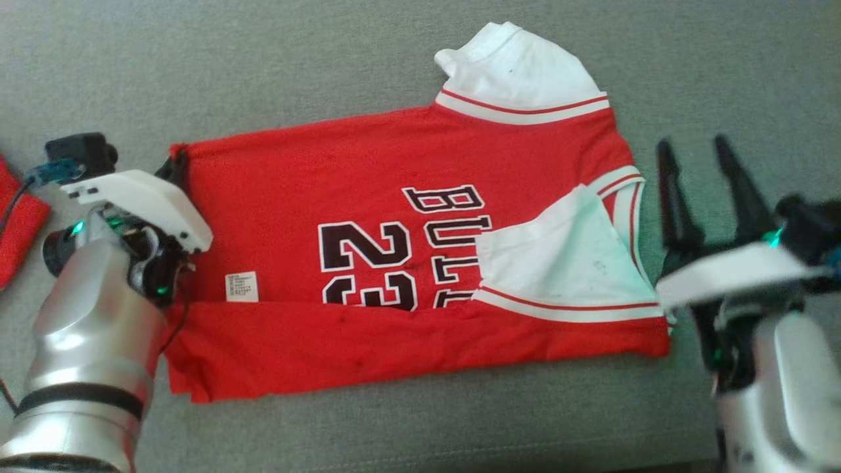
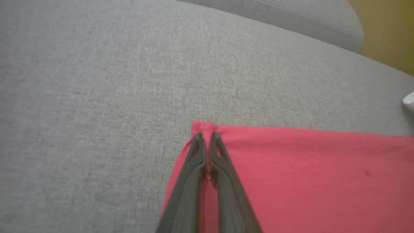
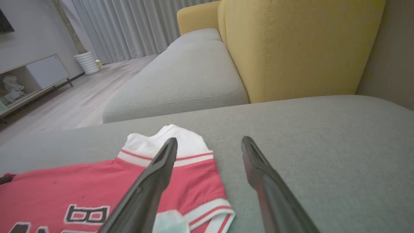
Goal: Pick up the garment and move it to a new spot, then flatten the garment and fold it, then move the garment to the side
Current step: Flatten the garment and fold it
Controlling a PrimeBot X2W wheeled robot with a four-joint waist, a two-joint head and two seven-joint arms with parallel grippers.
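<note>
Fold underway, we judge: left pincer (image 2: 204,136) clamps jersey (image 1: 315,184) corner, mid-left; right pincer (image 1: 692,141) wide, empty. Next, right must grip too.

I get soft, even daylight on all three feeds, with no hard shadows. In the head view the right gripper (image 1: 692,142) at the right edge is smeared, and the left forearm (image 1: 79,328) carries a bright sheen. The right wrist view takes light through curtains (image 3: 129,29) at upper left. In the left wrist view the left gripper (image 2: 206,136) is out of focus and the garment (image 2: 307,168) washes to pink.
</note>
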